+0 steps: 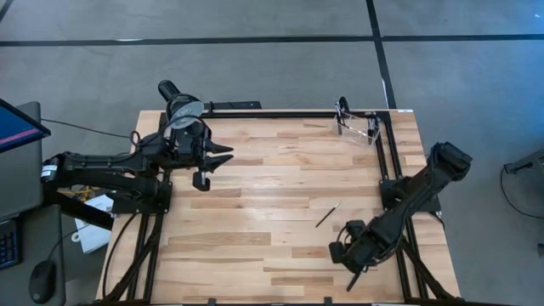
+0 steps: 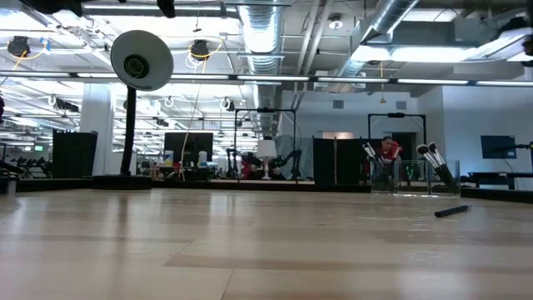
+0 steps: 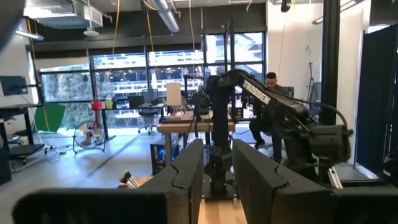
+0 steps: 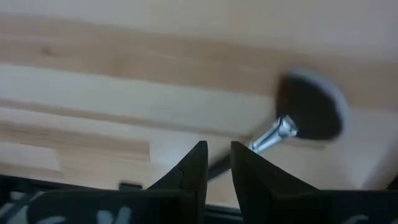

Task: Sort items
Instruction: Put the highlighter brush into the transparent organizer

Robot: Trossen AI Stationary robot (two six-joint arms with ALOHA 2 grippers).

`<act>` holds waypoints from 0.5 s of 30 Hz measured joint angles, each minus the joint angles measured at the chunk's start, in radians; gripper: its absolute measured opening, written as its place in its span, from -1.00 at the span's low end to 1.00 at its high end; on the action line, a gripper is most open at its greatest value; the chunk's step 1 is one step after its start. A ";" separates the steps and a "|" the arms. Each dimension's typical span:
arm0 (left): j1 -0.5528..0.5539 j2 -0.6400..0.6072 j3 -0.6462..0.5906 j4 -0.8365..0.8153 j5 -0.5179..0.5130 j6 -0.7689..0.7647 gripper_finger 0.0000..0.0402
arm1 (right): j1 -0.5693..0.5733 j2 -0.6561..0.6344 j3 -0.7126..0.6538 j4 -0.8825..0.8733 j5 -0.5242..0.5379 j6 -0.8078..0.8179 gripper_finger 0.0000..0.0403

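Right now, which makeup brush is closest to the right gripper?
The fan-head brush, its handle between the right gripper's fingers; another brush lies loose on the table, the rest stand in the clear container.

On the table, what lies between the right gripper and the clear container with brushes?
In the high view, one slim brush lies on bare wood between the right gripper and the clear container; nothing else lies there.

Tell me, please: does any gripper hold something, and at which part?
The right gripper holds a fan brush by its dark handle, below the silver ferrule. The left gripper holds nothing.
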 joint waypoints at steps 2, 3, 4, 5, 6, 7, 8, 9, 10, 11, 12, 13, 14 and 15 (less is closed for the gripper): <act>0.000 -0.006 0.000 0.003 0.002 0.000 -0.59 | 0.004 0.032 0.022 0.000 -0.032 0.004 -0.70; 0.000 -0.009 0.000 0.004 0.005 0.000 -0.59 | 0.003 0.047 0.034 0.000 -0.039 0.005 -0.70; 0.000 -0.012 0.000 0.004 0.011 0.000 -0.59 | 0.003 0.062 0.044 0.000 -0.042 0.004 -0.70; 0.000 -0.014 0.000 0.006 0.021 0.000 -0.59 | 0.004 0.077 0.052 0.000 -0.043 0.004 -0.70; 0.000 -0.014 0.000 0.008 0.029 0.000 -0.59 | 0.007 0.090 0.059 0.000 -0.044 0.004 -0.70; 0.000 -0.014 0.000 0.007 0.036 0.000 -0.59 | 0.010 0.102 0.067 0.000 -0.047 0.004 -0.70; 0.000 -0.014 0.000 0.007 0.047 0.000 -0.59 | 0.012 0.115 0.074 0.000 -0.060 0.004 -0.70; 0.000 -0.014 0.000 0.007 0.053 0.000 -0.59 | 0.015 0.128 0.081 0.001 -0.080 0.004 -0.70; 0.000 -0.014 0.000 0.008 0.054 0.000 -0.59 | 0.020 0.141 0.085 0.001 -0.101 0.004 -0.69; 0.000 -0.014 0.000 0.008 0.054 0.000 -0.59 | 0.026 0.151 0.089 0.000 -0.122 0.003 -0.68; 0.000 -0.014 0.000 0.007 0.054 0.000 -0.59 | 0.032 0.160 0.091 0.000 -0.139 0.004 -0.67; 0.000 -0.014 0.000 0.007 0.054 0.000 -0.59 | 0.040 0.166 0.094 0.001 -0.150 0.003 -0.66; 0.000 -0.014 0.000 0.007 0.054 -0.001 -0.59 | 0.047 0.173 0.095 0.001 -0.156 0.003 -0.65; 0.000 -0.014 0.000 0.007 0.054 -0.003 -0.59 | 0.055 0.178 0.095 0.000 -0.160 0.003 -0.63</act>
